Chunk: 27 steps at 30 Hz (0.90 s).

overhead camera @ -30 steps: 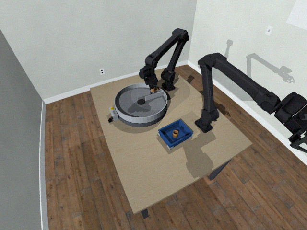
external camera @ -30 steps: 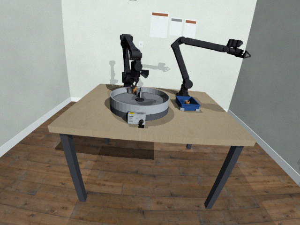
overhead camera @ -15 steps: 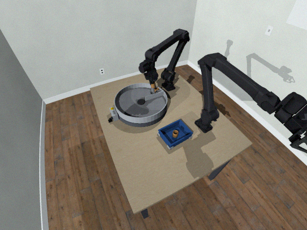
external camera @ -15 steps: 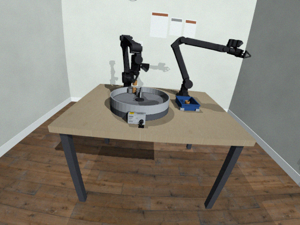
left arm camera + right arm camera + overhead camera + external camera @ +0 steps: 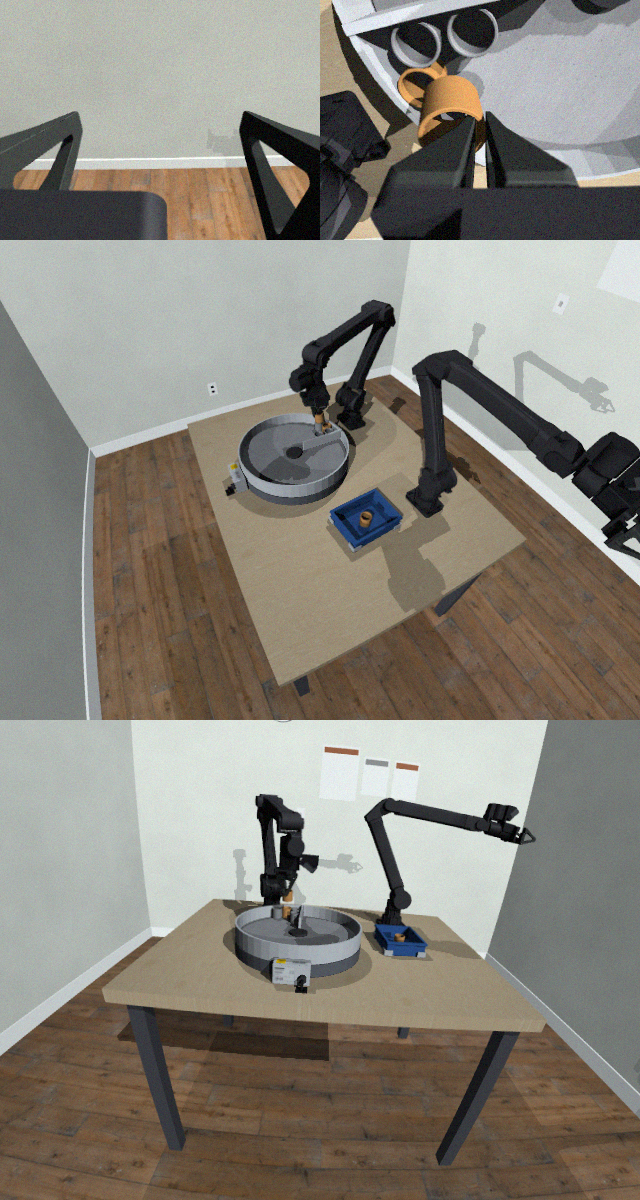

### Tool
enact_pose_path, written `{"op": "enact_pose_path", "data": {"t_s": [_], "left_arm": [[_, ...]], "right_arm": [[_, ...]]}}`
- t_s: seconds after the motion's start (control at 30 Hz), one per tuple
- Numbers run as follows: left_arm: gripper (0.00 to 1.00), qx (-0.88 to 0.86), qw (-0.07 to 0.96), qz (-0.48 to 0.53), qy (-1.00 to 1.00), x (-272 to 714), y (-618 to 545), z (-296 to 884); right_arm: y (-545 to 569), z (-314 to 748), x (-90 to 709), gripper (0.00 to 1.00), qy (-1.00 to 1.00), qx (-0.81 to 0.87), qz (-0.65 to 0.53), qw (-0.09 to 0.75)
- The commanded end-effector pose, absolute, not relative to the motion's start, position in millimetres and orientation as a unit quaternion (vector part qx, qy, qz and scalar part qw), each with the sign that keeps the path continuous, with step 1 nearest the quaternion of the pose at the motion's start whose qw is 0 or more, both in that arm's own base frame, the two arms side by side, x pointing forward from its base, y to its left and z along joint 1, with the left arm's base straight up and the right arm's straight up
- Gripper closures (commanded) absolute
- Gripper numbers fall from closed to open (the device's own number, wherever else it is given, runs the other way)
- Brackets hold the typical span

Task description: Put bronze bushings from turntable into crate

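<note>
Pale walls and brown plank flooring (image 5: 170,575) (image 5: 320,1112) (image 5: 185,200); wooden desk (image 5: 310,601) (image 5: 196,983), centre of the frame in the top view.

Right gripper (image 5: 317,411) (image 5: 291,886) (image 5: 481,116): fingers nearly together, clamped on the wall of one bronze bushing. Located above the turntable, upper centre in the top view.

Held bronze bushing (image 5: 319,419) (image 5: 287,896) (image 5: 452,95): one, raised over the turntable; tilted in the right wrist view.

Bronze bushing on the turntable (image 5: 285,912) (image 5: 401,90): one, beneath and beside the held piece, partly covered. A further bit of bronze shows next to it; whether a separate piece, cannot tell.

Steel bushings: two, a first ring (image 5: 277,912) (image 5: 406,56) and a second ring (image 5: 293,915) (image 5: 462,46), on the turntable near the divider (image 5: 321,439) (image 5: 300,917) (image 5: 420,16), upper left in the right wrist view.

Turntable (image 5: 294,491) (image 5: 297,952) (image 5: 545,90): round, grey, high-rimmed; control box (image 5: 236,475) (image 5: 291,973) at its side.

Crate (image 5: 364,541) (image 5: 405,947): blue, level, seated between pale corner guides (image 5: 353,547) (image 5: 388,953), right of the turntable in the exterior view. Contents: one bronze bushing (image 5: 365,517) (image 5: 399,938).

Left gripper (image 5: 625,543) (image 5: 528,837) (image 5: 161,117): fingers wide apart, nothing between; far right in the top view, beyond the desk.

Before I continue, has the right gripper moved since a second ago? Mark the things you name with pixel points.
Yes, up: the right gripper (image 5: 318,410) (image 5: 290,888) (image 5: 480,120), holding a bronze bushing (image 5: 318,418) (image 5: 287,896) (image 5: 452,96), is higher above the turntable (image 5: 292,491) (image 5: 299,951) (image 5: 600,167).
</note>
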<state>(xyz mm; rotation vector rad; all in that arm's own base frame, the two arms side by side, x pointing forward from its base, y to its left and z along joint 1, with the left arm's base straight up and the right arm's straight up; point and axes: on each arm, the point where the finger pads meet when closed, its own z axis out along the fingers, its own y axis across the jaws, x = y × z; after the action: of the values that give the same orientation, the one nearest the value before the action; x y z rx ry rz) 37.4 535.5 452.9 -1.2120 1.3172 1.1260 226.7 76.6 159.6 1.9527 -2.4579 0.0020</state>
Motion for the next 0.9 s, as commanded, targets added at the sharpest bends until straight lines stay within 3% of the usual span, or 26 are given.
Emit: {"op": "enact_pose_path", "data": {"t_s": [0.0,0.87], "left_arm": [[0.00,-0.484,0.516,0.484,0.516,34.9,543.8,500.5],[0.00,-0.484,0.516,0.484,0.516,34.9,543.8,500.5]], "right_arm": [[80.5,174.3,235.9,1.00,-0.782,0.624,0.004,-0.013],[82.9,175.0,236.3,1.00,-0.782,0.624,0.004,-0.014]]}}
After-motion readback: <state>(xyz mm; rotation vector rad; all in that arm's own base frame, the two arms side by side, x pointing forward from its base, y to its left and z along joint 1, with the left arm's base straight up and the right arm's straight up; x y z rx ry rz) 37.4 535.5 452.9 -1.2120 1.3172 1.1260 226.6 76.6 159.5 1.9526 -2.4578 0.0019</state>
